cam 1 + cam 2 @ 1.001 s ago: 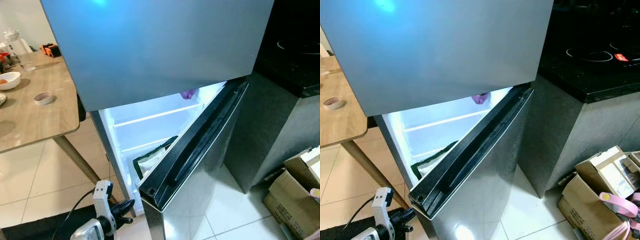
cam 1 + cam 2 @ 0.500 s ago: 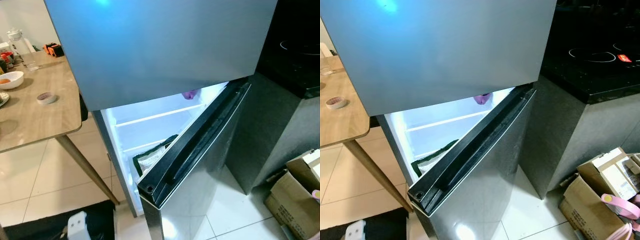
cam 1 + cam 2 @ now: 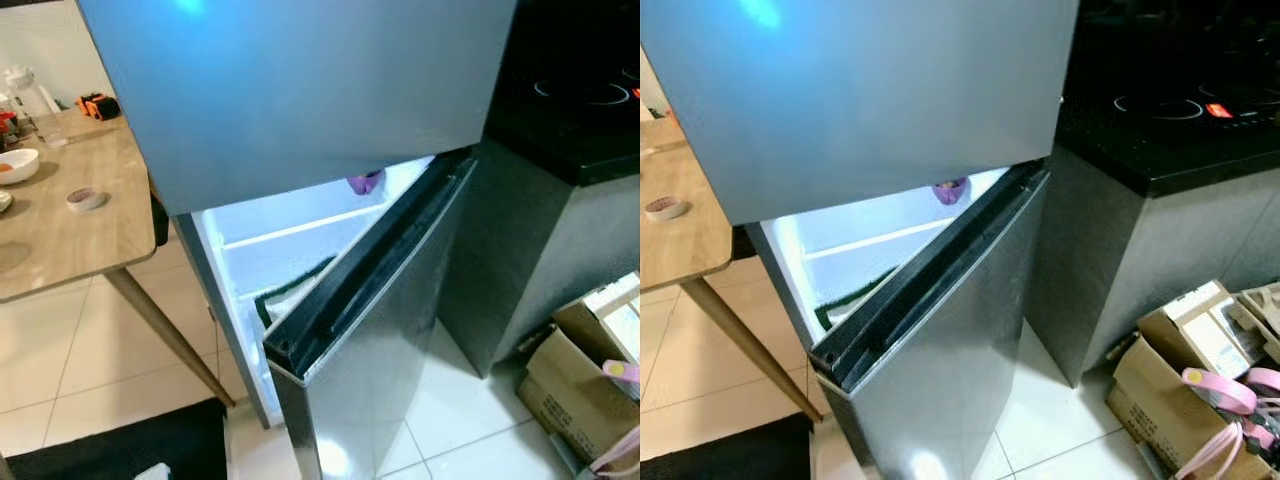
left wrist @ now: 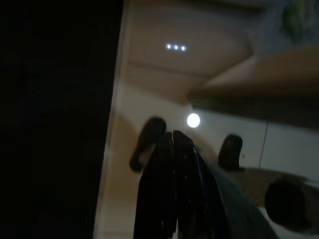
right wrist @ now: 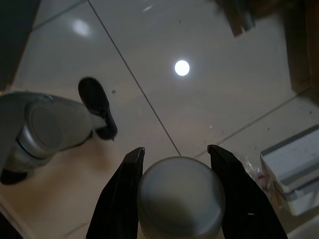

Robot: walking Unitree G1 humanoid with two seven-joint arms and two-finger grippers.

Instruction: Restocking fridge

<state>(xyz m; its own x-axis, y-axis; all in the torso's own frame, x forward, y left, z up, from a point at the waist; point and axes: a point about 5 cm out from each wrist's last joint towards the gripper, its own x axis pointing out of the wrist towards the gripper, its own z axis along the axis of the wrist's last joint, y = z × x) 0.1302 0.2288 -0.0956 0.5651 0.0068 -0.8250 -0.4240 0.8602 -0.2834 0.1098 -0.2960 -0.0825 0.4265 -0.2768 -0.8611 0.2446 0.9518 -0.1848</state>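
Observation:
The grey fridge has its upper door (image 3: pixel 300 90) closed and its lower door (image 3: pixel 380 340) standing partly open. Inside the lit lower compartment are white shelves (image 3: pixel 290 228), a purple item (image 3: pixel 364 183) at the top, and a dark-edged packet (image 3: pixel 290 290) lower down. In the right wrist view my right gripper (image 5: pixel 176 153) is shut on a container with a round pale cap (image 5: pixel 180 195), held above the tiled floor. My left gripper (image 4: pixel 172 135) hangs in the dark with its fingers pressed together.
A wooden table (image 3: pixel 60 230) with a bowl (image 3: pixel 18 165) stands left of the fridge. To the right is a dark counter with a cooktop (image 3: pixel 570 100), with cardboard boxes (image 3: pixel 580 380) on the floor below. A black mat (image 3: pixel 120 445) lies at my feet.
My left gripper, seen low in the head view a second ago, has dropped out of that picture. The camera has shifted a little; the fridge door stands as before.

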